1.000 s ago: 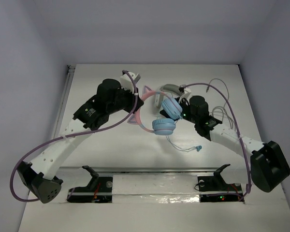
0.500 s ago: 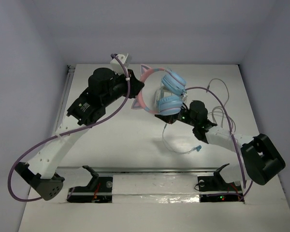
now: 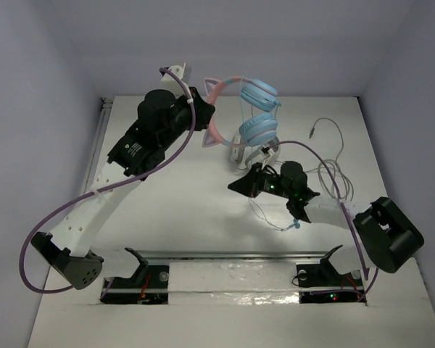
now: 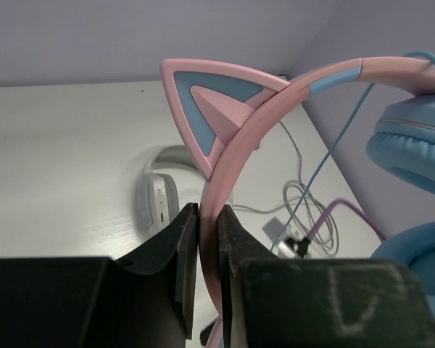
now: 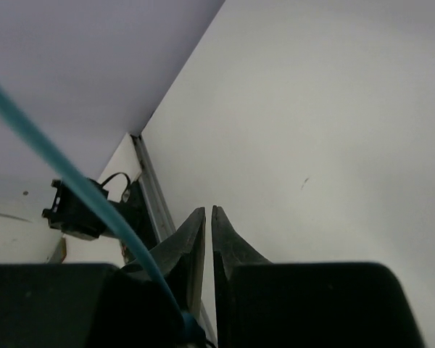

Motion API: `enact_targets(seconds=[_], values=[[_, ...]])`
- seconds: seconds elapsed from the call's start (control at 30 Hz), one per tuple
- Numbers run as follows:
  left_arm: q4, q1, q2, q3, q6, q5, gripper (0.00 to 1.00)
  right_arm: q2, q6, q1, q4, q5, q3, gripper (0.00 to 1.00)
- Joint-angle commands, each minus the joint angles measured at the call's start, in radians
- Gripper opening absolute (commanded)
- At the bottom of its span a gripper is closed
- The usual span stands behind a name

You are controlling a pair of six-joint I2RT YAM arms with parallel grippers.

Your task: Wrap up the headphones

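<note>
The headphones (image 3: 257,129) hang in the air over the far middle of the table, light-blue ear cups on the right, pink cat-ear headband (image 3: 216,138) on the left. My left gripper (image 3: 205,119) is shut on the headband, just below a cat ear (image 4: 217,101) in the left wrist view (image 4: 209,210). The thin blue cable (image 3: 264,217) drops from the cups to my right gripper (image 3: 237,186), then to its plug (image 3: 297,223) on the table. My right gripper (image 5: 209,210) is shut low over the table; the cable (image 5: 80,188) runs into the base of its jaws.
White-and-grey headphones (image 3: 248,154) lie on the table (image 3: 174,210) under the held pair, also seen in the left wrist view (image 4: 159,196). Their white cable (image 3: 332,148) loops at the far right. Walls enclose the left, back and right.
My left gripper has lifted the headphones up and toward the back wall. My right gripper has left the ear cups and moved down and nearer, with the cable trailing to it.
</note>
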Motion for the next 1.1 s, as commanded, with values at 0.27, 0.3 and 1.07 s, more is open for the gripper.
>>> enact_targets(seconds=[0.27, 0.3, 1.07], values=[[0.173, 0.049, 0.063, 0.124, -0.062, -0.135, 0.0, -0.039, 0.051, 0.149, 0.05, 0.051, -0.1, 0.21], [0.176, 0.049, 0.063, 0.121, -0.06, -0.149, 0.0, -0.05, 0.052, 0.163, 0.031, 0.068, -0.111, 0.21], [0.081, 0.049, 0.159, -0.113, 0.072, -0.625, 0.0, -0.421, -0.078, 0.513, -1.145, 0.49, 0.301, 0.0]])
